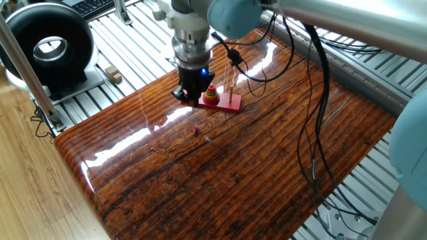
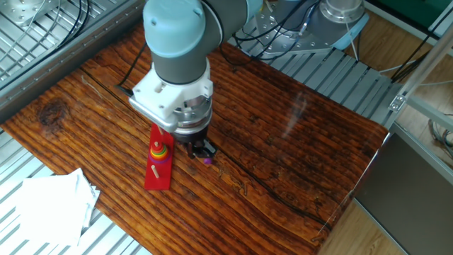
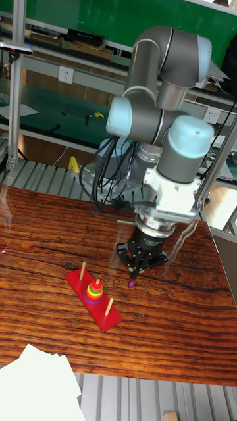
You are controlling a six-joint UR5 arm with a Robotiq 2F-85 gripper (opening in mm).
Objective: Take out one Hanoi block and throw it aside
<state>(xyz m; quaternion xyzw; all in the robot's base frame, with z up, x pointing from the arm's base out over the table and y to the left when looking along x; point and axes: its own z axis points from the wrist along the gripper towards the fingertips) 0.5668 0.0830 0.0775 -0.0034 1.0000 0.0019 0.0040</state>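
Note:
The Hanoi block, a tiny purple disc (image 1: 197,130) (image 2: 208,161) (image 3: 131,283), lies alone on the wooden table, a short way off the red base (image 1: 227,103) (image 2: 158,175) (image 3: 105,310). The multicoloured ring stack (image 1: 210,95) (image 2: 160,150) (image 3: 95,289) sits on one peg of that base. My gripper (image 1: 190,94) (image 2: 201,148) (image 3: 137,268) hangs just above the table between the stack and the disc. It is closed, holds nothing and is apart from the disc.
White paper sheets (image 2: 49,198) (image 3: 33,381) lie past the table edge near the base. A black round device (image 1: 47,47) and a small wooden block (image 1: 112,73) sit on the slatted frame. Black cables (image 1: 313,100) hang over the table.

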